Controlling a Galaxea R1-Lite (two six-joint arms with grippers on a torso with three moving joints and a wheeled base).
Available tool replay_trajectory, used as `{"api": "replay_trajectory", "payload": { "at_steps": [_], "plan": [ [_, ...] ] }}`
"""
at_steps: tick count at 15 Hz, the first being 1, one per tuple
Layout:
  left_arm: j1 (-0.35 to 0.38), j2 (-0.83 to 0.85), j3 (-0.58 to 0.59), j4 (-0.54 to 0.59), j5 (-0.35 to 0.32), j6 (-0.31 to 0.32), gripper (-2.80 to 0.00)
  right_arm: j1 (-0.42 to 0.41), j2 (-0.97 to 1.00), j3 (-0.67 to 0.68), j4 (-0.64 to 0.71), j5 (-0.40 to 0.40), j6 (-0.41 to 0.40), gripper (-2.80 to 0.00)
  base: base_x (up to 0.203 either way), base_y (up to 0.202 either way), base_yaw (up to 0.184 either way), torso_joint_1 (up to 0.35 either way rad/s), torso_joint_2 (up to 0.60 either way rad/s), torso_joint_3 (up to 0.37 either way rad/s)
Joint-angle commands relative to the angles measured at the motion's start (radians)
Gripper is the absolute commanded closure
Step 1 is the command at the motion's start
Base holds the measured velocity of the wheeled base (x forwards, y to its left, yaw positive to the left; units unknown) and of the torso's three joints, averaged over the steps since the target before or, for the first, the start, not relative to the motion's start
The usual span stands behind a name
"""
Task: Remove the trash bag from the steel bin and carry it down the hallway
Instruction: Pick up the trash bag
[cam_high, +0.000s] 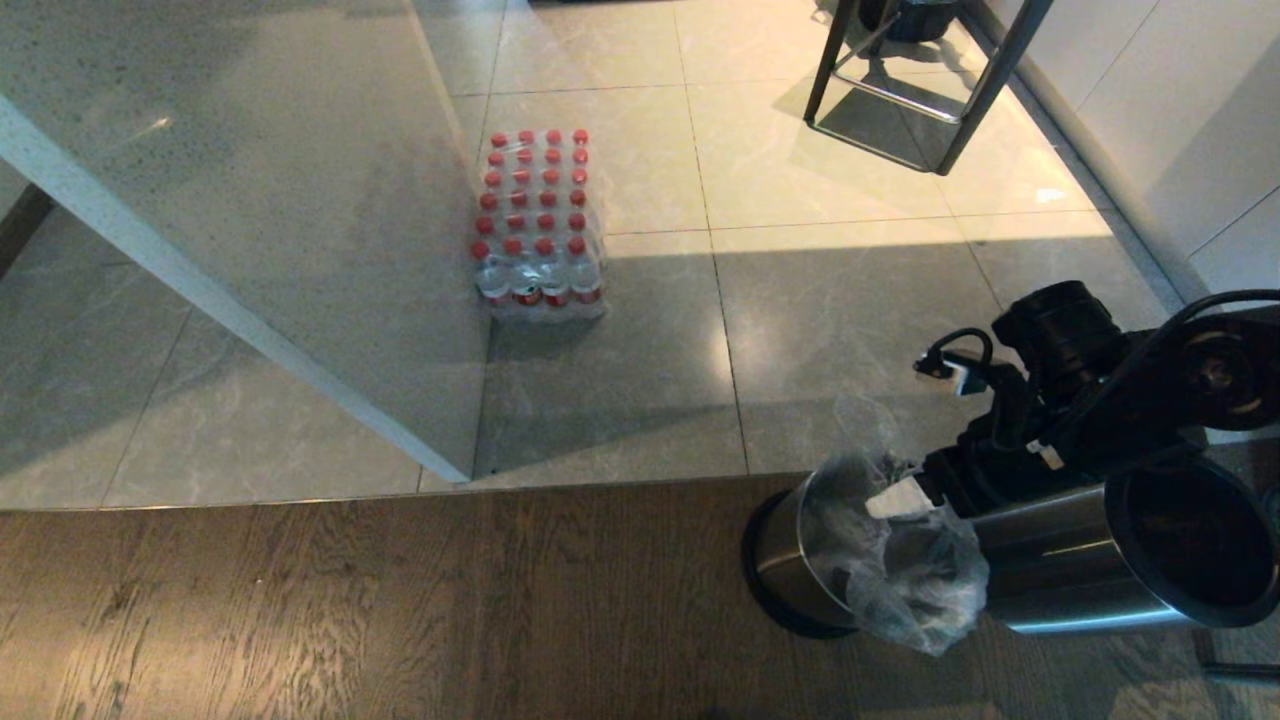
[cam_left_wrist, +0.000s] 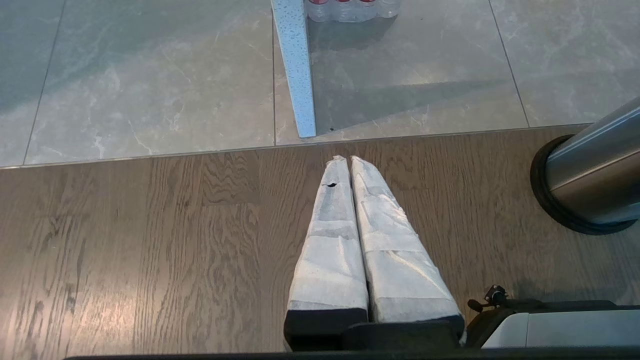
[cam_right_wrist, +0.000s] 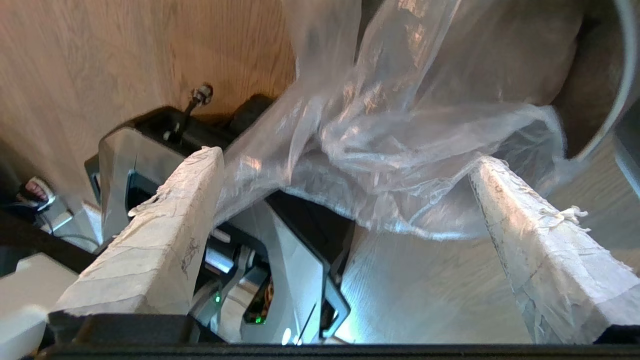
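Observation:
The steel bin (cam_high: 790, 560) stands on the wood floor at the lower right, with the clear crinkly trash bag (cam_high: 910, 570) bunched in its mouth and spilling over its rim. My right gripper (cam_high: 905, 500) reaches down to the bag's top edge; one white padded fingertip shows there. In the right wrist view the gripper (cam_right_wrist: 345, 157) is open, its fingers (cam_right_wrist: 165, 220) wide apart on either side of a fold of the bag (cam_right_wrist: 400, 130), not closed on it. My left gripper (cam_left_wrist: 345, 159) is shut and empty, parked well above the wood floor, left of the bin (cam_left_wrist: 590, 180).
A second steel cylinder (cam_high: 1150, 545) with a dark mouth stands right beside the bin, under my right arm. A shrink-wrapped pack of red-capped bottles (cam_high: 540, 225) sits on the tiles against a grey stone slab (cam_high: 250, 200). Black stool legs (cam_high: 900, 90) stand farther back.

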Motion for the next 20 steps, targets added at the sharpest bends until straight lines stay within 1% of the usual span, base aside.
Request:
{"api": "replay_trajectory", "payload": {
  "at_steps": [1, 4, 8, 10, 11, 13, 17, 20],
  "plan": [
    [0.000, 0.000, 0.000, 0.000, 0.000, 0.000, 0.00, 0.011, 0.041, -0.019, -0.003, -0.001, -0.001, -2.80, 0.000, 0.000, 0.000, 0.000, 0.00, 0.000],
    [0.000, 0.000, 0.000, 0.000, 0.000, 0.000, 0.00, 0.038, 0.088, -0.024, -0.008, -0.007, 0.000, -2.80, 0.000, 0.000, 0.000, 0.000, 0.00, 0.000],
    [0.000, 0.000, 0.000, 0.000, 0.000, 0.000, 0.00, 0.068, 0.170, -0.029, -0.121, -0.060, -0.001, -2.80, 0.000, 0.000, 0.000, 0.000, 0.00, 0.000],
    [0.000, 0.000, 0.000, 0.000, 0.000, 0.000, 0.00, 0.068, 0.208, -0.026, -0.135, -0.075, -0.014, -2.80, 0.000, 0.000, 0.000, 0.000, 0.00, 0.000],
    [0.000, 0.000, 0.000, 0.000, 0.000, 0.000, 0.00, 0.066, 0.226, -0.027, -0.141, -0.078, -0.036, -2.80, 0.000, 0.000, 0.000, 0.000, 0.00, 0.000],
    [0.000, 0.000, 0.000, 0.000, 0.000, 0.000, 0.00, 0.061, 0.260, -0.027, -0.186, -0.107, -0.057, -2.80, 0.000, 0.000, 0.000, 0.000, 0.00, 0.000],
    [0.000, 0.000, 0.000, 0.000, 0.000, 0.000, 0.00, 0.049, 0.328, -0.030, -0.226, -0.122, -0.062, -2.80, 0.000, 0.000, 0.000, 0.000, 0.00, 0.000],
    [0.000, 0.000, 0.000, 0.000, 0.000, 0.000, 0.00, 0.048, 0.376, -0.029, -0.281, -0.157, -0.058, -2.80, 0.000, 0.000, 0.000, 0.000, 0.00, 0.000]
  ]
}}
